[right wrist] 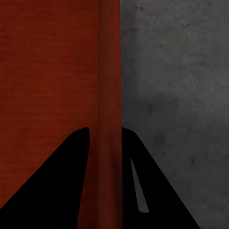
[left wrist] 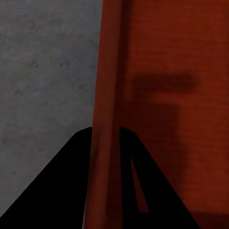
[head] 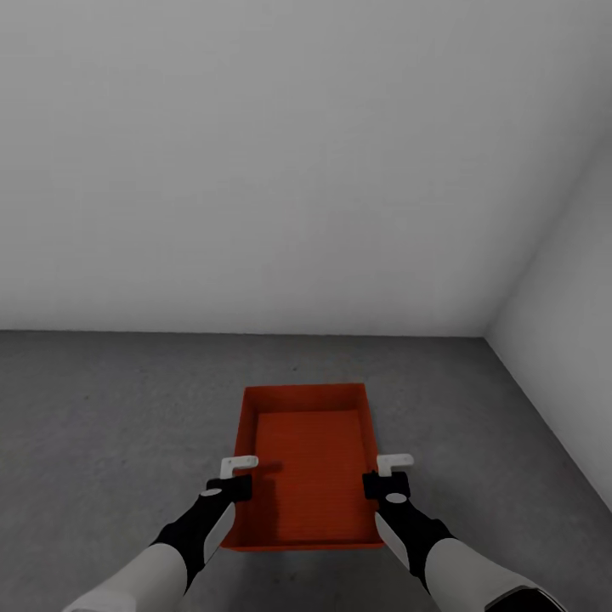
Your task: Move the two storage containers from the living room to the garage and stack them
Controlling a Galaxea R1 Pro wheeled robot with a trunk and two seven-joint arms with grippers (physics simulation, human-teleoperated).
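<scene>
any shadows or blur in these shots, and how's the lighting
Head view: flat, soft light, no glare, slightly soft render; faint shadows beside the left end effector on the storage container. Left wrist view: a blocky end effector shadow on the ribbed inside. Right wrist view: dim, mottled floor, fingers black silhouettes.

Ahead of the claws a plain pale grey wall (head: 280, 170) rises; a second wall (head: 569, 340) meets it in a corner on the right; below lies speckled dark grey concrete floor (head: 110, 425), evenly lit.
</scene>
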